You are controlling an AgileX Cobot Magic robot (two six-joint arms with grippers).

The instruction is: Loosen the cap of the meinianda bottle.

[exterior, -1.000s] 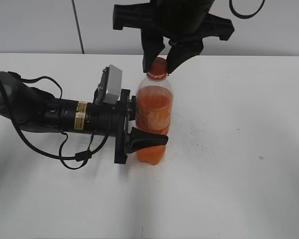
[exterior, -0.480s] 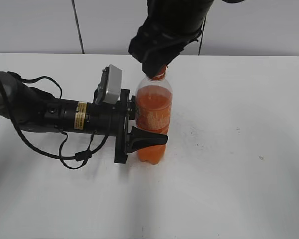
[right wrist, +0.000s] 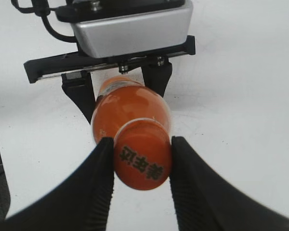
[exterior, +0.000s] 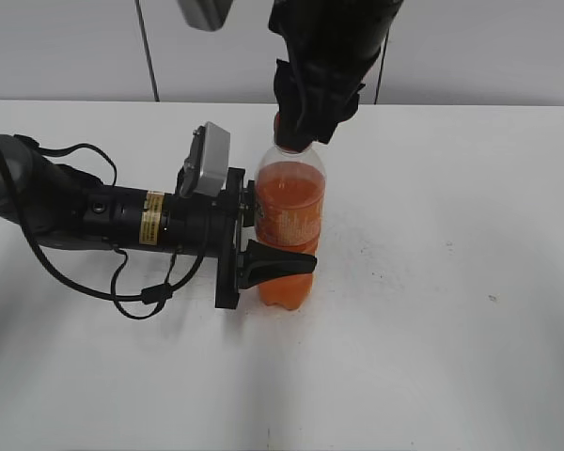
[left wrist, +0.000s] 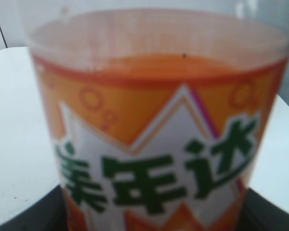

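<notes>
The meinianda bottle (exterior: pixel 288 221) stands upright on the white table, clear plastic with orange drink and an orange label. My left gripper (exterior: pixel 263 252) lies level and is shut on the bottle's lower body; its label (left wrist: pixel 154 159) fills the left wrist view. My right gripper (exterior: pixel 301 127) comes down from above and is shut on the orange cap (right wrist: pixel 142 161), one black finger on each side of it. In the exterior view the cap is almost hidden by the right gripper. The bottle's shoulder (right wrist: pixel 130 108) shows below the cap in the right wrist view.
The white table (exterior: pixel 432 310) spreads around the bottle. The left arm's black body and cables (exterior: pixel 103 221) lie across the table's left part. A grey wall (exterior: pixel 489 47) stands behind the table.
My right gripper has turned about the bottle's axis while staying on the cap. The bottle and the left gripper have not moved.
</notes>
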